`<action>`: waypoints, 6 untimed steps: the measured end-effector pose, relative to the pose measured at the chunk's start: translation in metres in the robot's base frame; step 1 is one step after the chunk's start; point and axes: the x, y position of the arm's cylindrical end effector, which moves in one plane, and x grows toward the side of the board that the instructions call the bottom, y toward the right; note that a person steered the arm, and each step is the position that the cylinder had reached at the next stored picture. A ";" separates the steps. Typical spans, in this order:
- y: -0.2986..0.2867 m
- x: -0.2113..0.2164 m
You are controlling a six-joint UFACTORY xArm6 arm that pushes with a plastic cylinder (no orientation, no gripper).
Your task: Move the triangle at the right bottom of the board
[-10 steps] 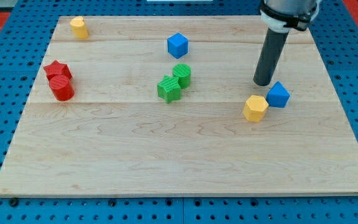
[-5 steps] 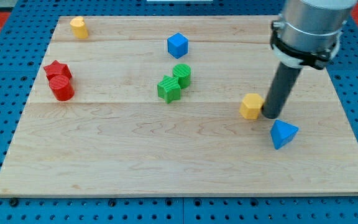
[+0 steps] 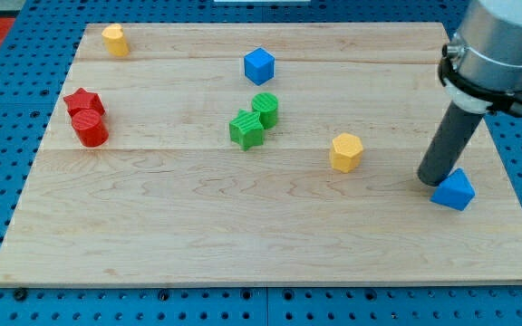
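Note:
A blue triangle block (image 3: 454, 190) lies near the board's right edge, in the lower right part. My tip (image 3: 434, 178) rests on the board just to the left of it, touching its upper left side. A yellow hexagon block (image 3: 345, 151) sits to the left of my tip, apart from it.
A wooden board (image 3: 243, 235) on a blue pegboard. A blue cube (image 3: 258, 65) at top centre. A green star (image 3: 246, 129) and a green cylinder (image 3: 265, 108) touch at centre. A red star (image 3: 83, 102) and a red cylinder (image 3: 90, 129) at left. A yellow block (image 3: 113, 39) at top left.
My tip has moved right and down. The blue triangle slid down and then right toward the board's right edge. The yellow hexagon was nudged left.

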 end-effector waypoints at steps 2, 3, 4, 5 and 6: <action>0.041 0.006; 0.041 0.020; 0.037 0.021; -0.007 0.036; -0.032 0.035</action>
